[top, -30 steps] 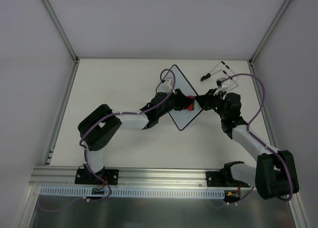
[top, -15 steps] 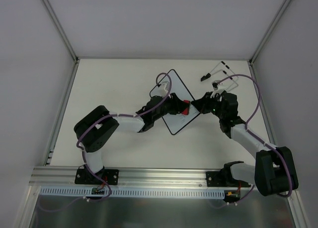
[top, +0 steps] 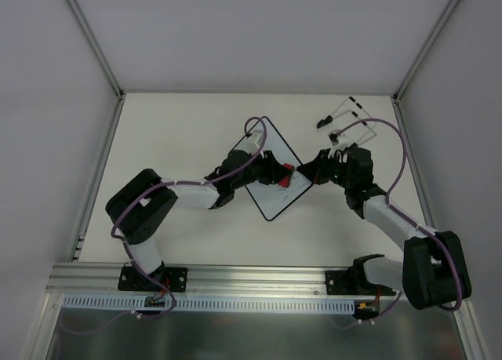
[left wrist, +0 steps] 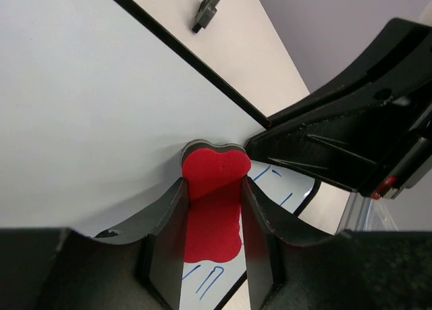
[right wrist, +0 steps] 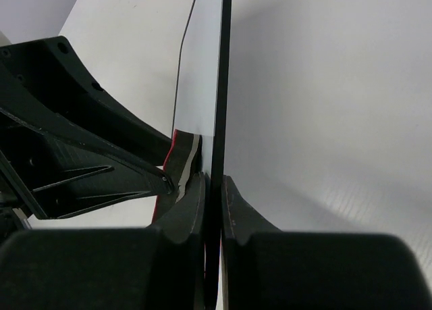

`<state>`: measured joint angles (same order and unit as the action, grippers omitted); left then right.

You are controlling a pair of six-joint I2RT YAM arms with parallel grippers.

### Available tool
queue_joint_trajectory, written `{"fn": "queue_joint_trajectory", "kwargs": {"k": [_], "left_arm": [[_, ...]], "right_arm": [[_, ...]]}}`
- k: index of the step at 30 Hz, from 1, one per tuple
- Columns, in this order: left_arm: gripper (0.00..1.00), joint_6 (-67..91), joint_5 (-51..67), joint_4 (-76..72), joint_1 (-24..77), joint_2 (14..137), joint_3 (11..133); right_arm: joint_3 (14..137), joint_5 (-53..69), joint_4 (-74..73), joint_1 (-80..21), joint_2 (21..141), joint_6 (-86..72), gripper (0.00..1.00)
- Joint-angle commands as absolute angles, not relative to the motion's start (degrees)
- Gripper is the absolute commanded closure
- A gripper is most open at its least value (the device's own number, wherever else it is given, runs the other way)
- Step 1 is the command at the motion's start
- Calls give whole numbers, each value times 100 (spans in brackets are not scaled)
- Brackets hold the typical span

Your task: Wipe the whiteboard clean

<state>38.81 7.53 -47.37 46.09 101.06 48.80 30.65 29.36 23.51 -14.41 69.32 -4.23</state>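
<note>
The left pincer (left wrist: 212,188) is closed on a red eraser (left wrist: 214,171), one black finger (left wrist: 162,222) on each flat side, with the eraser's rounded end sticking out past the tips. That end rests against the white face of the whiteboard (left wrist: 101,121). Short blue marker strokes (left wrist: 273,182) show on the board just beside the eraser and under it, near the board's corner; the wide stretch of board away from that corner looks blank.

The right pincer (right wrist: 214,202) is clamped on the board's thin black rim, one finger on each face. Its own camera sees the board edge-on as a dark upright line. The eraser's red body and dark pad sit just beside that grip, on the board's white side.

From above, the two pincers meet at the board's right corner, the left pincer (top: 276,174) over the board and the right pincer (top: 314,174) at its rim. The whiteboard (top: 271,201) is held cornerwise above the middle of the tabletop (top: 172,132), between the arms. It is raised off the tabletop.
</note>
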Motion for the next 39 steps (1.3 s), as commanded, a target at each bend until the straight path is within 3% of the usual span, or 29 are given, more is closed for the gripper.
{"fn": "queue_joint_trajectory", "kwargs": {"k": [1,18,29,39], "left_arm": [[100,3279,1291,-4579,4352,9897,4650],[100,1837,1758,-3612,4315,9448,4641],[100,1784,722,-3472,5475,9624,5115],[100,1574,211,-3094,5581,9861,5976]], "right_arm": [[3172,3762,1740,-1714,6856,140,100],[3515,3771,1442,-1714,6513,413,100],[3551,3683,1433,-1714,6521,413,100],[3533,3665,1433,-1723,6469,387,100]]}}
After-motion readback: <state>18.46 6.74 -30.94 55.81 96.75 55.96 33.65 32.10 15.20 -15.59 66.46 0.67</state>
